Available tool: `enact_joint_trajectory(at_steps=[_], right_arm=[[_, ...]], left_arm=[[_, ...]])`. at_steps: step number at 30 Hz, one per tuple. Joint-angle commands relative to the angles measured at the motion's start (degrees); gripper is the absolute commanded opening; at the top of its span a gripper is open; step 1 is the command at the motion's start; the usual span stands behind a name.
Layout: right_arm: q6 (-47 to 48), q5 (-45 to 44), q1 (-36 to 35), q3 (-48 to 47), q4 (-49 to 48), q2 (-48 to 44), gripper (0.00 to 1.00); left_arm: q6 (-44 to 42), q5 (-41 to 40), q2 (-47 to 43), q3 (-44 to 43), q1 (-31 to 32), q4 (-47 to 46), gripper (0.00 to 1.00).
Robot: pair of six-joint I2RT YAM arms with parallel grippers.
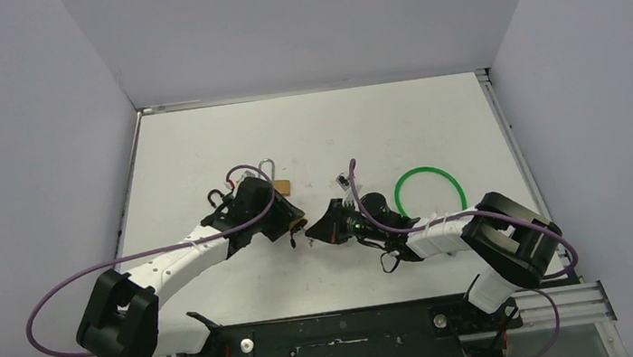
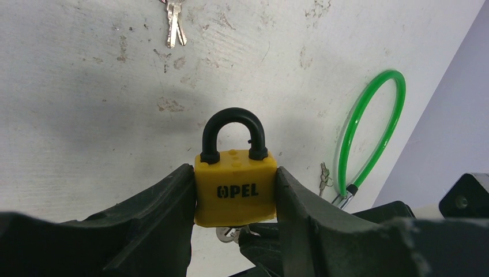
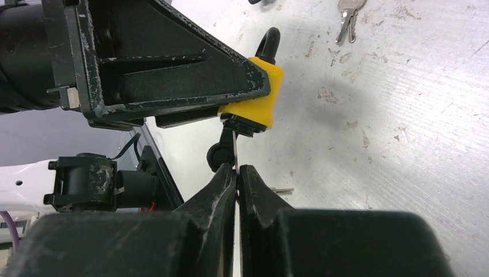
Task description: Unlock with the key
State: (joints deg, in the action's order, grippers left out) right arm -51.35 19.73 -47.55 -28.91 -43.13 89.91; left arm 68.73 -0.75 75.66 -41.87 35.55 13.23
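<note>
Presently logging pose at the lock-and-key contact. Find left arm stretched forward and inward from its base, elbow low, wrist turned toward the middle of the table point(image 1: 334, 131). Note left gripper point(image 2: 233, 173) clamped onto the yellow padlock point(image 2: 233, 193), one finger pressed to each side of the body, black shackle seated in the body and pointing away from the wrist. Find right arm folded back at the elbow, forearm running leftward to meet the left wrist head-on. Note right gripper point(image 3: 237, 173) pinched almost fully together on the key point(image 3: 234, 151), seen edge-on as a thin strip, its tip reaching the underside of the padlock. Cannot tell how deep in the keyhole. Place padlock between the two wrists, near table centre. Record spare keys point(image 2: 173, 23) lying farther out on the table, and green loop point(image 2: 369, 133) lying flat off to the right, apart from both grippers.
</note>
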Motion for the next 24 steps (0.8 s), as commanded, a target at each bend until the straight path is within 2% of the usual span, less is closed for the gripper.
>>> enact_joint_trajectory(at_steps=[1,6,24], right_arm=[[-0.4,-3.8,0.8,-2.8,0.7,0.1,0.0],[0.1,-5.5,0.8,-2.9,4.1,-0.4,0.0],[3.5,-4.9,0.8,-2.9,4.9,0.1,0.0]], left_arm=[[1.3,2.1,-3.0,-0.6,0.2,-3.9,0.0],[1.5,1.8,-3.1,-0.6,0.1,-3.6,0.0],[2.7,3.3,-3.9,-0.8,-0.2,-4.6,0.0]])
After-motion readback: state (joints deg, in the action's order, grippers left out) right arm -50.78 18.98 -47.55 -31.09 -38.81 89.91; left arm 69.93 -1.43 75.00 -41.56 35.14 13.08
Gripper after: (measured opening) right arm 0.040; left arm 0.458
